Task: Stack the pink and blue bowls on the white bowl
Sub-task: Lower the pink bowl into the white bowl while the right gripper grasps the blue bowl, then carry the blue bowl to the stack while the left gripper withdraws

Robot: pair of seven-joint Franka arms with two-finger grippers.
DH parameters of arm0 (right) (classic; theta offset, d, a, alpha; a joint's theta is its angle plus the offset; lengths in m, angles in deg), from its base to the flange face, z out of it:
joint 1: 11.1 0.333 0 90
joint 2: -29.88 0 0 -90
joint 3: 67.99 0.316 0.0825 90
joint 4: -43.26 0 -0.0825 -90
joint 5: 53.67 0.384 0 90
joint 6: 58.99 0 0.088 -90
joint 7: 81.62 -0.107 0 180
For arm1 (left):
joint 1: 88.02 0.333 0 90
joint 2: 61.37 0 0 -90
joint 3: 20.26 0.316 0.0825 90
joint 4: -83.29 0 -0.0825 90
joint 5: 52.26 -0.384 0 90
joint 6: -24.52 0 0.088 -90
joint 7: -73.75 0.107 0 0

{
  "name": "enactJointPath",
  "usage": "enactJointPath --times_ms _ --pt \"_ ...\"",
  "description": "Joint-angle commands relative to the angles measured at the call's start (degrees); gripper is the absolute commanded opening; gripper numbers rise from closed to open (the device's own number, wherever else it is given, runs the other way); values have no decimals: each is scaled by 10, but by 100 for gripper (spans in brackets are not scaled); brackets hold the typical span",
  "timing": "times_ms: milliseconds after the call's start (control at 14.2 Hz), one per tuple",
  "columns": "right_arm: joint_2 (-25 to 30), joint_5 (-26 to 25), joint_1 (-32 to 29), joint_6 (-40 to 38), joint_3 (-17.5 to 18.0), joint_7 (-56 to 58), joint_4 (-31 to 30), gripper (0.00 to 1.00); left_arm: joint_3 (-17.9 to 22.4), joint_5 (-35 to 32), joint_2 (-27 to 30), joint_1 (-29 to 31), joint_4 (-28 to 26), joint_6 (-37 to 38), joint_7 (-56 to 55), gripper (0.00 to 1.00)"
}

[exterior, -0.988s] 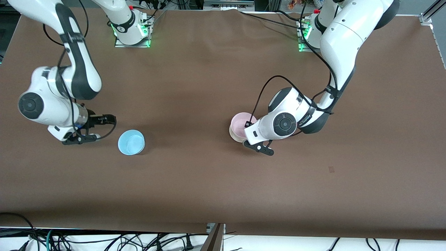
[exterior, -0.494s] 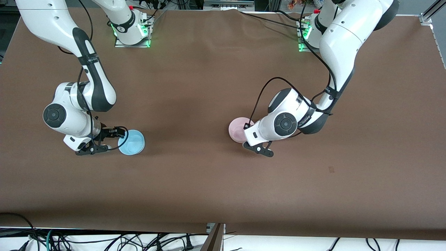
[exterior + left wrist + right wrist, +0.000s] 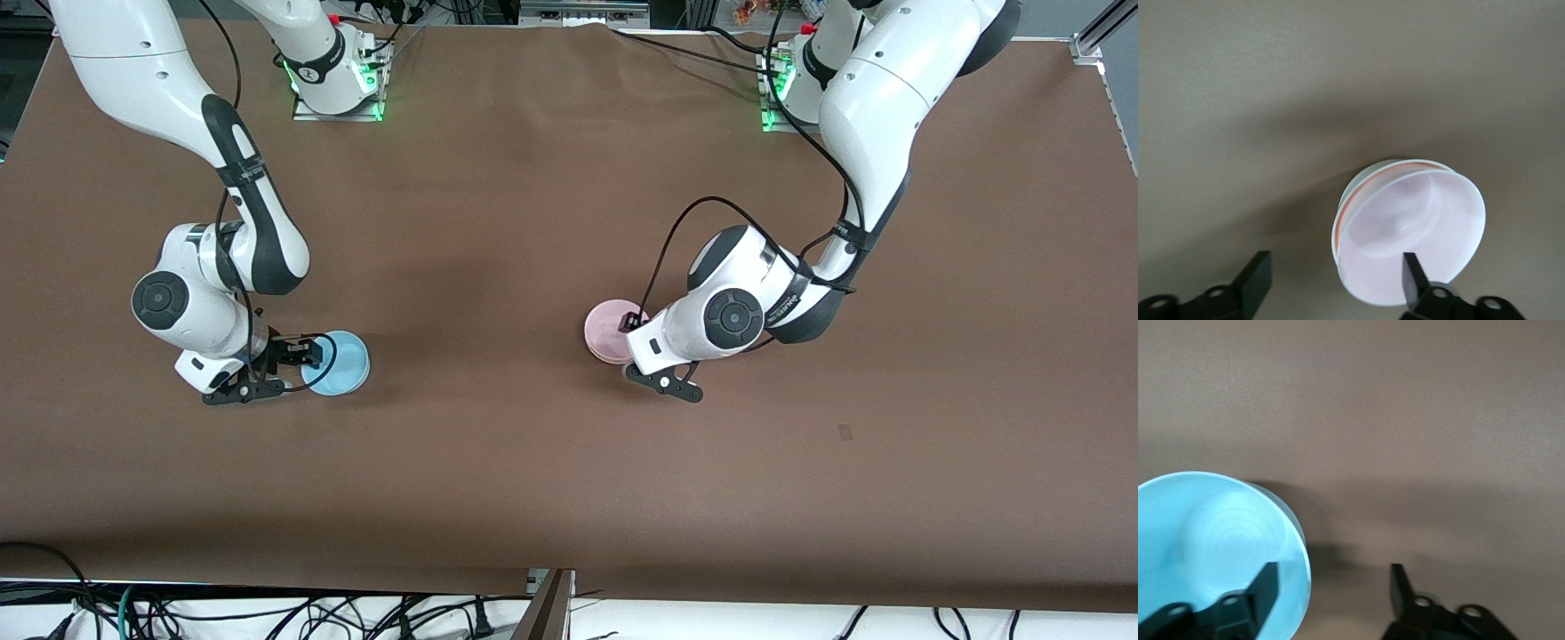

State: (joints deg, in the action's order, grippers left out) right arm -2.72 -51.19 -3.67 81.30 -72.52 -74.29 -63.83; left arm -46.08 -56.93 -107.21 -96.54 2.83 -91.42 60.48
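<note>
The pale pink bowl [image 3: 608,329] sits nested in the white bowl, whose rim [image 3: 1353,190] shows as a thin pale ring around it in the left wrist view. My left gripper [image 3: 634,334] is open at the pink bowl [image 3: 1411,230]. One finger is over the bowl's inside and the other stands well clear of its rim. The light blue bowl [image 3: 338,363] stands alone toward the right arm's end of the table. My right gripper [image 3: 302,360] is open and straddles the blue bowl's [image 3: 1211,537] rim, one finger over its inside, one outside.
The brown table cover [image 3: 498,222] is bare around both bowls. The two arm bases [image 3: 338,80] stand along the table edge farthest from the front camera. Cables hang below the edge nearest to it.
My right gripper has moved across to the blue bowl and now straddles its rim. The pink bowl has settled squarely into the white bowl, hiding most of it. My left gripper stays there.
</note>
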Motion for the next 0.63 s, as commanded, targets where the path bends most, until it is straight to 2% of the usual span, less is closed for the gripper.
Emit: enactJointPath --times_ms 0,282,564 --pt "-4 7 1 1 2 -6 7 52 2 -11 57 22 -1 63 -3 100" --pt "-4 7 19 1 5 -87 8 0 0 -10 136 98 -1 149 5 100" --pt "-4 9 28 -3 5 -99 13 0 0 -10 187 162 -1 183 67 100"
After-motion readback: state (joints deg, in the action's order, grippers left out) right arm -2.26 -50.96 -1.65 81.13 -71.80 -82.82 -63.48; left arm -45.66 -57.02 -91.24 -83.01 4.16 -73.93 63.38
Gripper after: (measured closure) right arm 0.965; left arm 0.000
